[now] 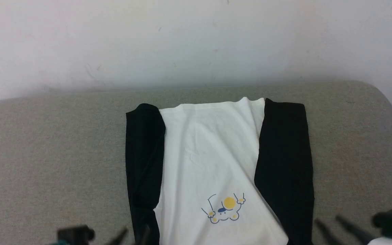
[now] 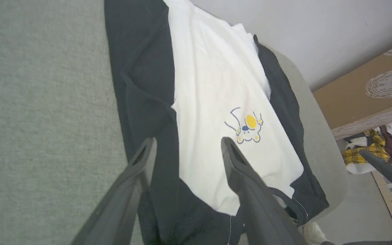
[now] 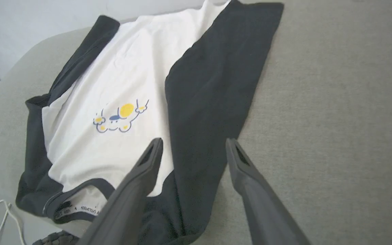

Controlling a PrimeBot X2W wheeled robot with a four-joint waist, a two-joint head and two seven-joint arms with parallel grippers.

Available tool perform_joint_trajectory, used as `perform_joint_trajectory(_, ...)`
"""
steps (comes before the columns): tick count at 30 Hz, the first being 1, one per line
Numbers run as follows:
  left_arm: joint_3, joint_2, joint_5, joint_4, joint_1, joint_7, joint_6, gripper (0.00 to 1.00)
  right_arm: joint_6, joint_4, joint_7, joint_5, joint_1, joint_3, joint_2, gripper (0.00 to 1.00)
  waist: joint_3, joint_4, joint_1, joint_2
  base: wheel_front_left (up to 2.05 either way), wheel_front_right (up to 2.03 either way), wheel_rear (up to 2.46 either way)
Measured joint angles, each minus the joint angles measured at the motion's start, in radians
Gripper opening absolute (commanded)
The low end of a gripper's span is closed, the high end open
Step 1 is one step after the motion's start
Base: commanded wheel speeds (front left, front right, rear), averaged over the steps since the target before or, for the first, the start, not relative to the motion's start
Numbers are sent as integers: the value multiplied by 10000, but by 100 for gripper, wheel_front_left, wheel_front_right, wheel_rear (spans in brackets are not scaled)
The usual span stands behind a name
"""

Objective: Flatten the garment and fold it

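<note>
Currently one garment (image 1: 209,153) is lying print-up on the grey bench (image 1: 46,153), with its neckband (image 3: 80,185) at the near edge and its hem toward the wall. Two black sleeves, left sleeve (image 1: 145,160) and right sleeve (image 1: 284,160), are lying folded in along the white body, and one small cartoon print (image 1: 225,209) is showing. Left hand (image 2: 187,149) is hovering over the left sleeve, fingers spread and gripping nothing; right hand (image 3: 194,146) is likewise spread and empty over the right sleeve. Sleeve folds are looking done, so the crosswise fold is in hand: next move is probably calling for both hands pinching the near corners and carrying them toward the hem
</note>
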Motion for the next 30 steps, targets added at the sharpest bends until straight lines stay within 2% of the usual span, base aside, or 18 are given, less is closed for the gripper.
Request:
perform_joint_trajectory(2,918,10,656,-228,54,-151,454,100,0,-441,-677,-481,4,-828,477,100,24,33,0,0,0,0,0)
perform_joint_trajectory(3,1590,-107,1342,-297,79,-153,769,100,0,-721,-1208,-874,-14,-1200,752,100,45,54,1,0,0,0,0)
perform_joint_trajectory(5,3150,-683,2980,-546,220,-167,1241,100,0,-1195,-2320,-1735,-184,-1885,1442,100,109,85,1,0,0,0,0)
perform_joint_trajectory(8,4566,-1810,5425,-989,807,-167,1398,100,-2,-1701,-3519,-2832,-455,-2253,2418,100,199,86,2,0,0,0,0)
perform_joint_trajectory(10,5143,-2472,6838,-1187,1265,-167,1379,100,-2,-1831,-4042,-3400,-535,-2255,2708,100,237,45,1,0,0,0,0)
perform_joint_trajectory(15,5651,-3718,9428,-1302,2031,-167,805,100,0,-1565,-4790,-4345,-594,-2268,2972,100,364,-18,1,0,0,0,0)
perform_joint_trajectory(21,6034,-4773,10123,-537,2726,-167,-12,100,0,-959,-5149,-4456,-577,-2255,3024,100,525,28,1,0,0,0,0)
perform_joint_trajectory(25,6562,-5001,10251,-362,2697,-167,-596,100,0,-880,-5260,-4311,-586,-2243,3026,100,699,59,1,0,0,0,0)
perform_joint_trajectory(30,6968,-4817,10030,31,1592,-144,-1538,100,0,-888,-5335,-4291,-809,-2102,3028,100,1074,86,1,0,0,0,0)
